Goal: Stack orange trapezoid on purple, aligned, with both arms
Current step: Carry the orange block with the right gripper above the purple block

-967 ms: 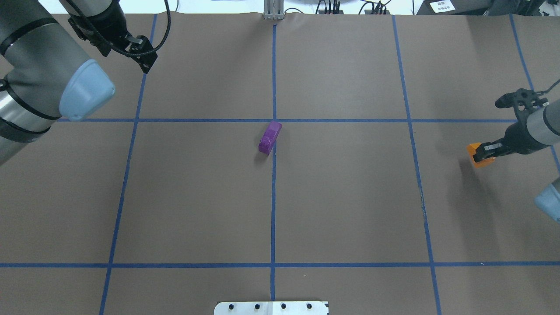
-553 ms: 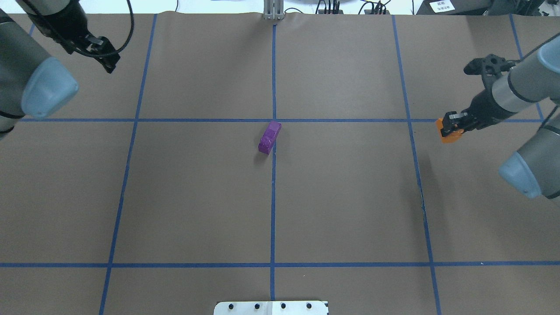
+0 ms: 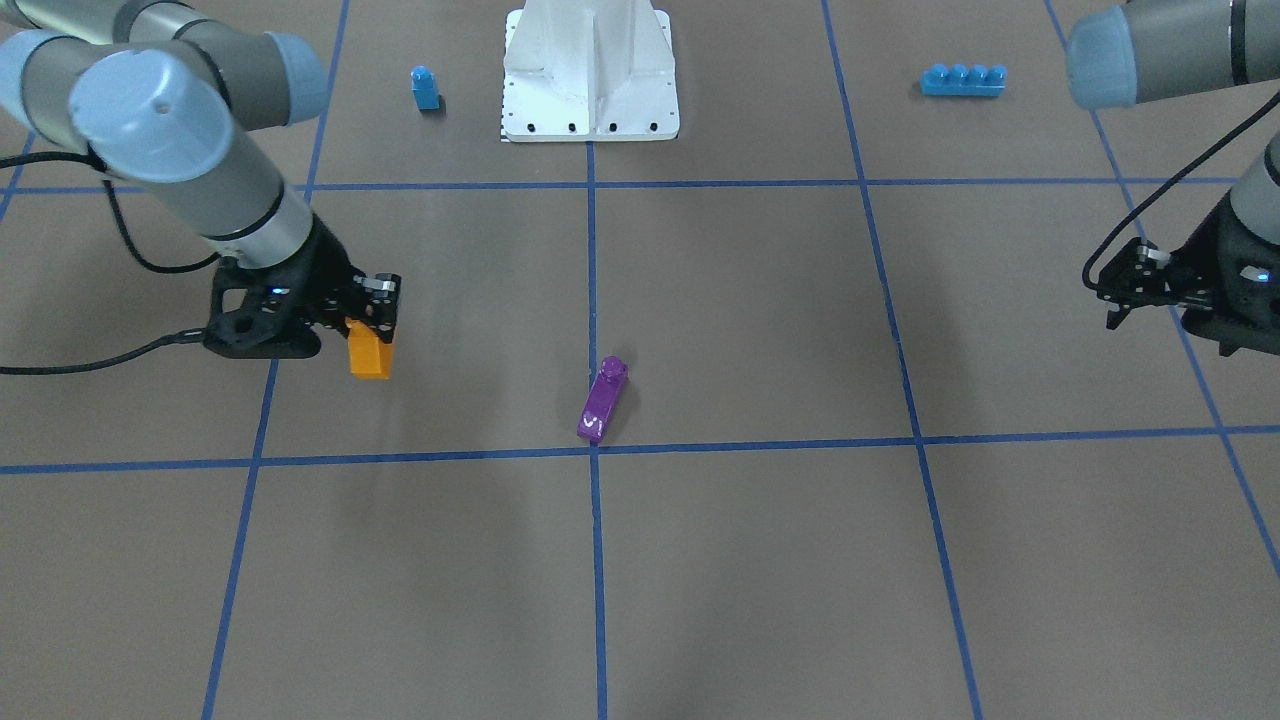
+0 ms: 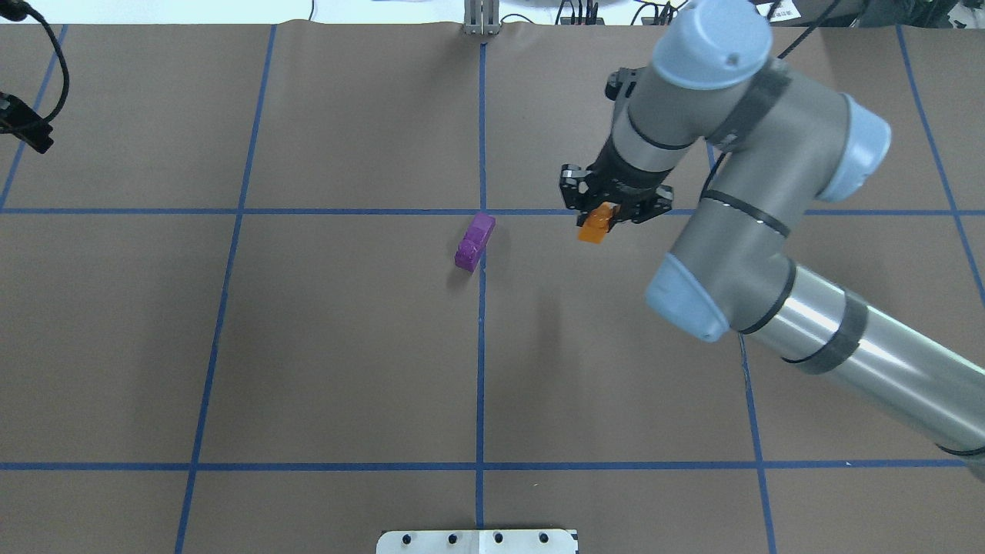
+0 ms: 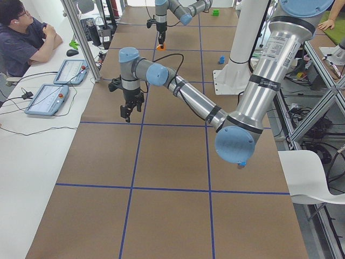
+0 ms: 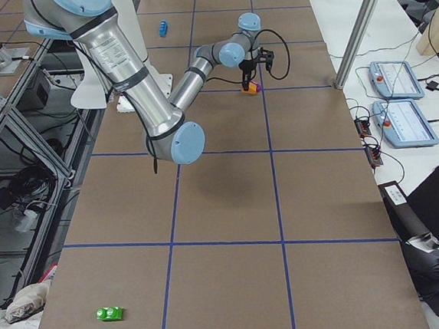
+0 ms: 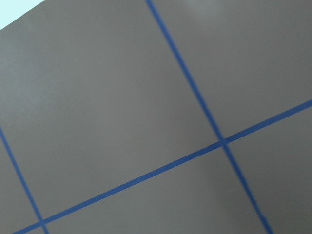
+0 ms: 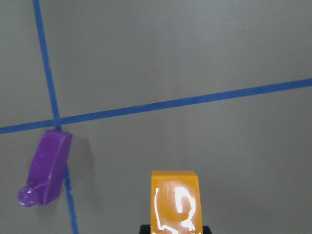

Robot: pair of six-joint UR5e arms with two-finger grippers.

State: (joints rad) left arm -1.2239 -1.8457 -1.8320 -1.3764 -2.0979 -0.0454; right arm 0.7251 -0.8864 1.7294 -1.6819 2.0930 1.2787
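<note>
The orange trapezoid hangs in my right gripper, which is shut on it and holds it above the table. It also shows in the front view and close up in the right wrist view. The purple block lies on the table by the centre grid crossing, to the left of the orange one in the overhead view, and shows in the front view and the right wrist view. My left gripper is far off at the table's left edge, away from both blocks; it is open.
A small blue single-stud block and a long blue four-stud brick sit near the robot base. A green block lies at the table's near end in the right side view. An operator sits beside the table.
My right arm has swung in from the table's right edge toward the centre with the orange trapezoid in its grip. My left arm has drawn back to the left edge. The purple block has not moved.
</note>
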